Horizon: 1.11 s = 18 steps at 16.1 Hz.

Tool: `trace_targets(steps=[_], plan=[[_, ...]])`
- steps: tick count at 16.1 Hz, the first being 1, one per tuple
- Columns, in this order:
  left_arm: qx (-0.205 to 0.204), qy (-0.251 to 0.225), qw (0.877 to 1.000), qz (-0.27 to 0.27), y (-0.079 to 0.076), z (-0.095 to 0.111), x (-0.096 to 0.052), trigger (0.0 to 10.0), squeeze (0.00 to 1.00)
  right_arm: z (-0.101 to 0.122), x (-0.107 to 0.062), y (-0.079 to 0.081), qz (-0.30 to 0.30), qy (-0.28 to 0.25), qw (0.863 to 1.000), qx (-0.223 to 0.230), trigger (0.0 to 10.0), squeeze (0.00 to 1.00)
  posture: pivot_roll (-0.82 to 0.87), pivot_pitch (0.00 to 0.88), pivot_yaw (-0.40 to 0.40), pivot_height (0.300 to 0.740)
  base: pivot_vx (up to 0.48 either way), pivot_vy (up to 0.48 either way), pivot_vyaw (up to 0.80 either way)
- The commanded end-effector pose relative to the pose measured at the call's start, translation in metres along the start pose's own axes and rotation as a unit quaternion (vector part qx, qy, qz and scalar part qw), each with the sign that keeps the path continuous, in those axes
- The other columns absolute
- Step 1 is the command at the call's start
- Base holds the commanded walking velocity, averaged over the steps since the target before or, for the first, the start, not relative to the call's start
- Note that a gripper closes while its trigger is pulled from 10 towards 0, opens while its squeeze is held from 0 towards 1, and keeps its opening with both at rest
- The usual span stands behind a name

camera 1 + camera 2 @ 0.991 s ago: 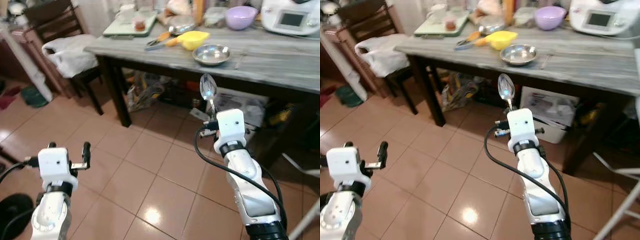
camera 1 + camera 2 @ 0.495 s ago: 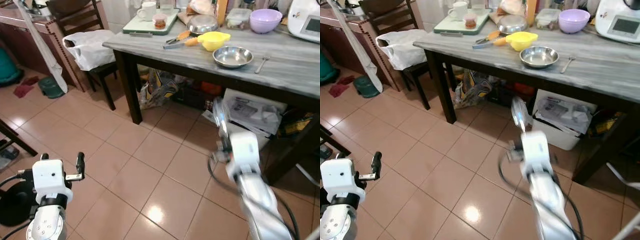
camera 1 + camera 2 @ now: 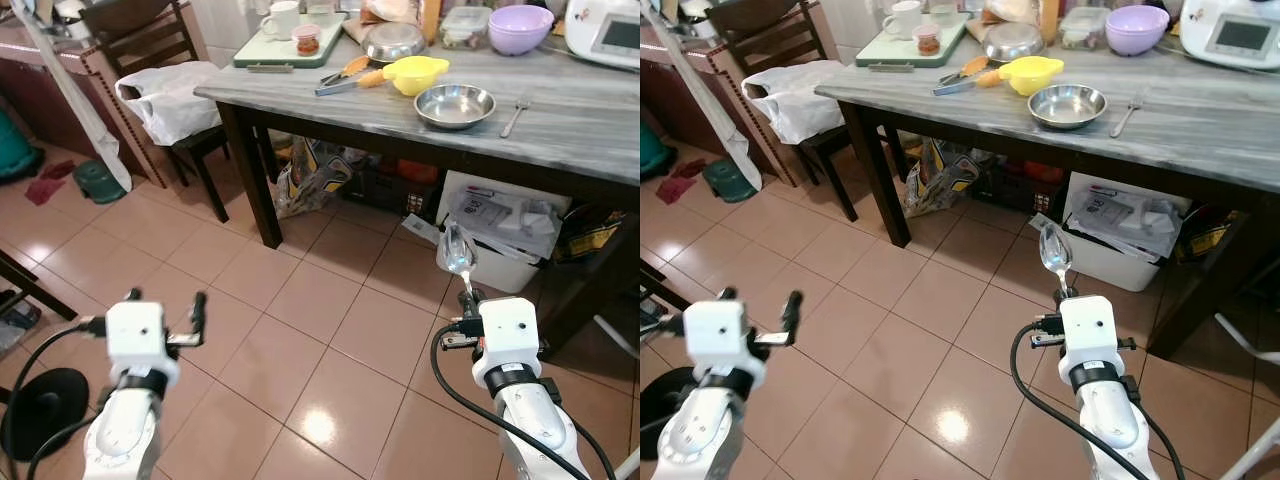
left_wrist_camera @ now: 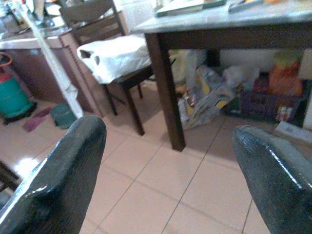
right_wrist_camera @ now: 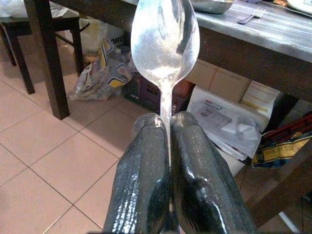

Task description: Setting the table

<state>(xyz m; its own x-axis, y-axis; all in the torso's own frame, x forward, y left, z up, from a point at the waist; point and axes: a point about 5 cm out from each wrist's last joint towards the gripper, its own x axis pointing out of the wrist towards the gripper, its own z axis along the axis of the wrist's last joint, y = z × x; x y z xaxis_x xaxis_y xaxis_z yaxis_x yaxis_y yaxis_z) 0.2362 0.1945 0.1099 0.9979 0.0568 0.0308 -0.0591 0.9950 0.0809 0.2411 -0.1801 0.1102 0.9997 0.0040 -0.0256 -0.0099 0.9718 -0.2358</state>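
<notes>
My right gripper is shut on the handle of a silver spoon, which points forward, nearly level, with its bowl beyond the fingertips. In the left eye view the spoon hangs over the tiled floor, short of the grey wooden table. On the table lie a steel bowl and, right of it, a fork. My left gripper is open over the floor at lower left with nothing between its fingers.
A yellow bowl, tongs, a purple bowl and a tray with cups sit further back on the table. A chair with a white bag stands at the table's left end. Boxes and bags lie beneath it. A black round base sits on the floor at left.
The whole view has shifted as the camera moved. The right gripper still holds the spoon, now a little lower and no longer blurred. The left gripper stays open.
</notes>
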Motion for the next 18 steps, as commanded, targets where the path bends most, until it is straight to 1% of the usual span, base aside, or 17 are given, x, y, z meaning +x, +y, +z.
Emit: trace_targets(steps=[1,3,5,8,11,13,16,18], plan=[[-0.005,0.011,1.000,-0.002,0.000,-0.004,0.001,10.0,0.00,0.005,-0.001,-0.001,-0.005,-0.008,1.000,0.003,10.0,0.00,-0.28,0.129,0.145,0.740,0.000,0.000,-0.51],[-0.018,0.003,1.000,-0.015,-0.003,-0.001,0.003,10.0,0.00,0.007,0.000,-0.003,-0.009,-0.010,1.000,0.001,10.0,0.00,-0.29,0.125,0.144,0.740,0.000,0.000,-0.50],[-0.023,0.001,0.999,-0.025,-0.007,-0.001,0.004,10.0,0.00,0.007,0.000,-0.005,-0.012,-0.011,1.000,-0.003,10.0,0.00,-0.29,0.126,0.143,0.740,0.000,0.000,-0.67],[-0.030,0.001,0.999,-0.035,-0.010,0.000,0.004,10.0,0.00,0.007,-0.001,-0.003,-0.007,-0.010,1.000,-0.003,10.0,0.00,-0.29,0.124,0.140,0.740,0.000,0.000,-0.80],[-0.043,-0.009,0.997,-0.056,-0.017,0.003,0.006,10.0,0.00,0.009,0.000,-0.002,-0.003,-0.012,1.000,-0.006,10.0,0.00,-0.29,0.118,0.137,0.740,0.000,0.000,-0.80],[-0.044,-0.015,0.997,-0.068,-0.021,0.005,0.006,10.0,0.00,0.010,0.002,-0.002,-0.001,-0.014,1.000,-0.008,10.0,0.00,-0.29,0.115,0.138,0.740,0.000,0.000,-0.80],[-0.044,-0.016,0.996,-0.073,-0.022,0.005,0.007,10.0,0.00,0.012,0.005,-0.002,0.000,-0.019,1.000,-0.009,10.0,0.00,-0.29,0.115,0.138,0.740,0.319,0.000,-0.70],[-0.044,-0.016,0.996,-0.076,-0.023,0.005,0.007,10.0,0.00,0.013,0.004,-0.002,0.002,-0.021,1.000,-0.008,10.0,0.00,-0.29,0.117,0.139,0.740,0.332,0.000,0.00]])
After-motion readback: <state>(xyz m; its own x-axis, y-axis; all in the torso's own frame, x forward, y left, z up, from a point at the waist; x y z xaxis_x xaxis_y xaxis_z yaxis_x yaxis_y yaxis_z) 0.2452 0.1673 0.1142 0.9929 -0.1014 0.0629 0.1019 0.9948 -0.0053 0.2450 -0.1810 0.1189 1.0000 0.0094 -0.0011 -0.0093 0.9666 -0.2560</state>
